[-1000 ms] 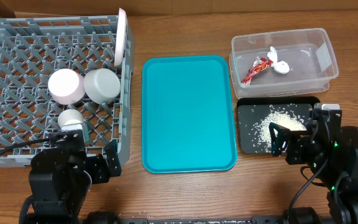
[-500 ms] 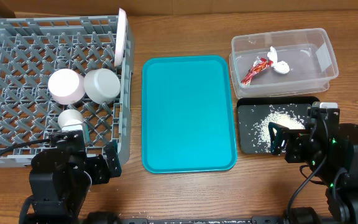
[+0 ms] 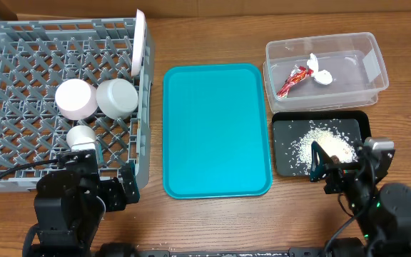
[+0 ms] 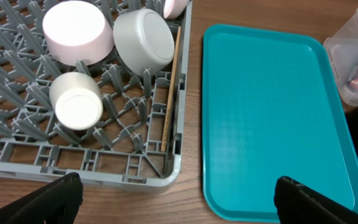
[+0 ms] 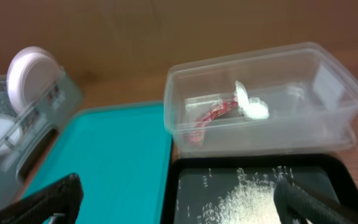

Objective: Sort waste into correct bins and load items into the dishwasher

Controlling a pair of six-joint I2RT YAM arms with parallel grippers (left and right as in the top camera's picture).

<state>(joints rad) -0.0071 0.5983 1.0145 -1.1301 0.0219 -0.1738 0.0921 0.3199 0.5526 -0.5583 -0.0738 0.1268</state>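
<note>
The grey dish rack (image 3: 20,43) holds a pink bowl (image 3: 76,98), a grey bowl (image 3: 117,98), a small white cup (image 3: 81,134), an upright pink plate (image 3: 140,41) and a wooden chopstick (image 4: 170,93). The teal tray (image 3: 216,128) lies bare in the middle. A clear bin (image 3: 327,68) holds a red wrapper (image 3: 295,78) and white scrap (image 3: 322,76). A black tray (image 3: 285,146) holds spilled rice (image 3: 325,145). My left gripper (image 4: 179,199) is open and empty near the rack's front corner. My right gripper (image 5: 179,199) is open and empty over the black tray's near edge.
The wooden table (image 3: 205,207) runs under everything. The rack (image 4: 135,177) fills the left side, the clear bin (image 5: 260,106) and black tray (image 5: 191,186) the right. A narrow strip of table lies between the teal tray (image 4: 272,112) and the rack.
My right gripper has turned slightly, still over the black tray. The left arm and all objects stay still.
</note>
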